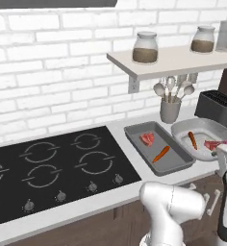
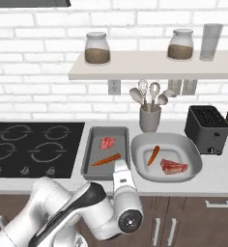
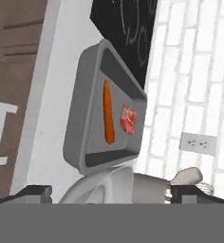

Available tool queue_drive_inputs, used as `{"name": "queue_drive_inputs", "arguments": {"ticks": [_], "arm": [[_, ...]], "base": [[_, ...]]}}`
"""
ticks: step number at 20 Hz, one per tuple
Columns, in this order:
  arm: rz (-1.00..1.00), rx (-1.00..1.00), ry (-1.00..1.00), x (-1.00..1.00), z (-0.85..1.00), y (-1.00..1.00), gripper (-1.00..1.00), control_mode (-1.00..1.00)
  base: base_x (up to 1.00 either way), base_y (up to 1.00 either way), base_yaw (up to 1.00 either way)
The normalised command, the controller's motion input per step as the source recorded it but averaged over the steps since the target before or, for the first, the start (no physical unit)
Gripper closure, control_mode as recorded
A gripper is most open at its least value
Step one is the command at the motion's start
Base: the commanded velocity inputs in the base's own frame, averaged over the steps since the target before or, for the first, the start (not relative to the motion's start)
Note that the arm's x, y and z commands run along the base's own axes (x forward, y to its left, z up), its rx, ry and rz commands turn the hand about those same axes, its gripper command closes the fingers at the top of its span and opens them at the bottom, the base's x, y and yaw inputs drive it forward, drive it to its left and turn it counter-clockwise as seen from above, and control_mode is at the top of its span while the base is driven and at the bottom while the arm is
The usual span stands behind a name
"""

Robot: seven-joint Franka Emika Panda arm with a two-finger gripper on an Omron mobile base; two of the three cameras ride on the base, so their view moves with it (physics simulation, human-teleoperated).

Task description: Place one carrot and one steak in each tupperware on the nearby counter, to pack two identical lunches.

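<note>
Stovetop (image 1: 53,168), toaster (image 2: 206,128), utensil crock (image 2: 149,117), 2 jars on shelf (image 2: 149,65).

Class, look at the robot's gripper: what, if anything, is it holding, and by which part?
Nothing is held. The gripper is open, with no carrot or steak between its fingertips.

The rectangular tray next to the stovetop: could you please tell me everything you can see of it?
The rectangular tray is a shallow, lidless, dark grey container with sloped walls, a raised rim and rounded corners, looking like matte plastic or metal. It sits flat on the light counter, between the black stovetop and the lighter oval basin, close beside both. Inside lie a red marbled steak toward the wall and an orange carrot nearer the front, lying apart. Nothing grips it.
</note>
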Motion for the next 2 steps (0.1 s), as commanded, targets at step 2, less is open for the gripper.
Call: {"name": "queue_drive_inputs", "arguments": {"ticks": [2], "arm": [[0.00,0.14,-0.10,-0.39,0.00,-0.31,-1.00,-1.00]], "base": [[0.00,0.00,0.00]]}}
